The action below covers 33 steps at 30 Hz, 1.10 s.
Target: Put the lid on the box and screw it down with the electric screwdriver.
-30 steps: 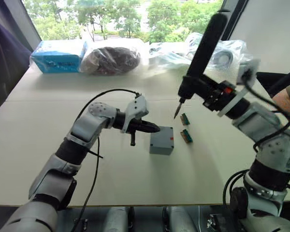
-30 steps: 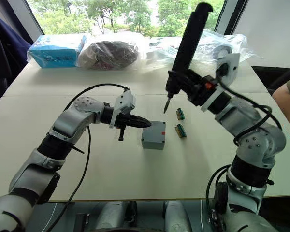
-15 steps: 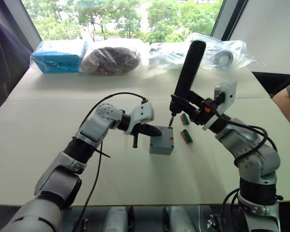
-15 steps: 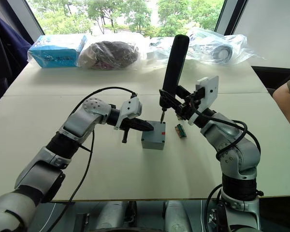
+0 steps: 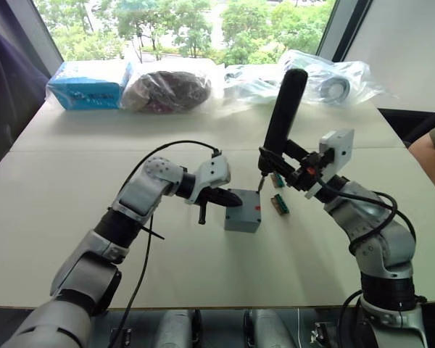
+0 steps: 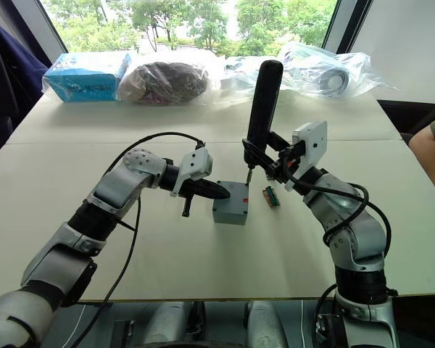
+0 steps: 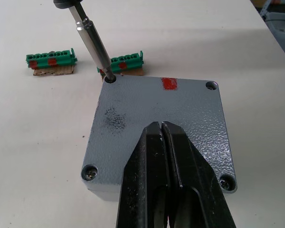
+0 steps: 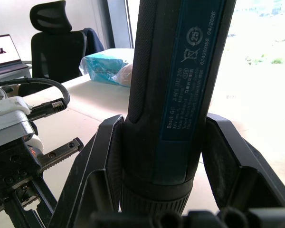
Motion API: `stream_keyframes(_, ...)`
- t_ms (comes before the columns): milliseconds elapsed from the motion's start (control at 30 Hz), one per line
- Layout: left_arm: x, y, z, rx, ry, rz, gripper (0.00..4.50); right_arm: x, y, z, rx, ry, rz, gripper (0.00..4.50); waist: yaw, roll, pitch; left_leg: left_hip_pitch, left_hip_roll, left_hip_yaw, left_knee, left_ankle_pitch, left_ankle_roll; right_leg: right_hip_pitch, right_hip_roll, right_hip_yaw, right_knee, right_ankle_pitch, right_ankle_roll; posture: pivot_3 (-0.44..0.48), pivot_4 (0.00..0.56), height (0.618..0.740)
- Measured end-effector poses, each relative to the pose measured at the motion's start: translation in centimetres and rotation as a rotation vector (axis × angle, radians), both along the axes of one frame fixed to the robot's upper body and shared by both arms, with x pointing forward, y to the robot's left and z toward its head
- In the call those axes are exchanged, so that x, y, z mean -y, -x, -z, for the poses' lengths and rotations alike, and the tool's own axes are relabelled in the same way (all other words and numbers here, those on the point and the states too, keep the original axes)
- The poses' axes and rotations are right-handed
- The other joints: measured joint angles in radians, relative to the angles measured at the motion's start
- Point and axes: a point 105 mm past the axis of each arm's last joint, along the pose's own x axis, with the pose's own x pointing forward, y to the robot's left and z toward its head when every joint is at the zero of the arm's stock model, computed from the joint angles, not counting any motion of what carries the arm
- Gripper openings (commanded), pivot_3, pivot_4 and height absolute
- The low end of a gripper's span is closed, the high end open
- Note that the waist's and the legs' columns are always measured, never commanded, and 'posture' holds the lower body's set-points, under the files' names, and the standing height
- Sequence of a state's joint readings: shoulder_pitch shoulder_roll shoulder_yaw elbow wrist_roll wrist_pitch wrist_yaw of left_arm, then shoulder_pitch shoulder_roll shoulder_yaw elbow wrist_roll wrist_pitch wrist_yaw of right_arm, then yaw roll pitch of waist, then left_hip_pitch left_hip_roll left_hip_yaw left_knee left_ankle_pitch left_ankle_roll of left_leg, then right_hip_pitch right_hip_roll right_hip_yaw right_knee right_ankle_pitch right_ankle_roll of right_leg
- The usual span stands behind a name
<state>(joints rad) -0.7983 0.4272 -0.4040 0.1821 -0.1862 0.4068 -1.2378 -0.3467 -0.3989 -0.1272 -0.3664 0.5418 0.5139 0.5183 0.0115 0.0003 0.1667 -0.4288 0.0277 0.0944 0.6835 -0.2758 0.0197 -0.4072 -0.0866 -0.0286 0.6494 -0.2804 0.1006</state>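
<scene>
The grey box (image 5: 241,219) stands mid-table with the lid (image 7: 190,109) lying flat on it, screws showing in three corners. My left gripper (image 7: 161,124) is shut, its tips over the middle of the lid and seemingly resting on it. My right gripper (image 8: 161,156) is shut on the black electric screwdriver (image 5: 279,119), which stands nearly upright, tilted a little. Its metal bit (image 7: 92,45) sits in the lid's fourth corner hole, on the side away from my left gripper.
Two green connector pieces (image 5: 278,179) (image 5: 280,204) lie just right of the box. Along the far edge are a blue packet (image 5: 87,83), a dark bag (image 5: 167,88) and clear plastic bags (image 5: 326,72). A person's arm (image 5: 429,156) is at the right edge.
The screwdriver has come down and leftwards from above the connectors, and its bit now sits in the lid's corner hole. My left gripper has edged onto the lid.
</scene>
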Motion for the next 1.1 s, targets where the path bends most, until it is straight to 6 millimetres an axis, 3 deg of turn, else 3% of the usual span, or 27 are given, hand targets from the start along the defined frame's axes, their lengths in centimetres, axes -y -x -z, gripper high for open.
stream_keyframes(333, -0.2, 0.1, 0.5, -0.009, -0.007, -0.004, 0.0, -0.8, 1.3, 1.9, 0.06, 0.062, 0.032, 1.84, -0.001, -0.008, -0.008, 0.004, 0.001, -0.001, 0.0, -0.002, 0.004, 0.005, 0.001, -0.001, 0.0, 0.0, 0.0, 0.0, 0.15, 0.74)
stream_keyframes(500, -0.3, 0.2, 1.0, -0.019, -0.015, -0.008, 0.0, -0.6, 1.3, 2.5, 0.048, 0.058, 0.069, 1.84, -0.001, -0.012, -0.011, 0.017, 0.001, -0.002, -0.001, -0.004, 0.007, 0.018, 0.0, -0.002, -0.003, -0.001, -0.001, 0.0, 0.15, 0.74)
stream_keyframes(1100, -0.2, 0.2, 1.1, -0.015, -0.022, -0.008, 0.0, -0.6, 1.2, 2.7, 0.037, 0.04, 0.088, 1.84, -0.001, -0.014, -0.015, 0.018, 0.001, -0.002, -0.002, -0.005, 0.007, 0.019, -0.001, -0.001, -0.003, -0.001, -0.002, 0.0, 0.15, 0.74)
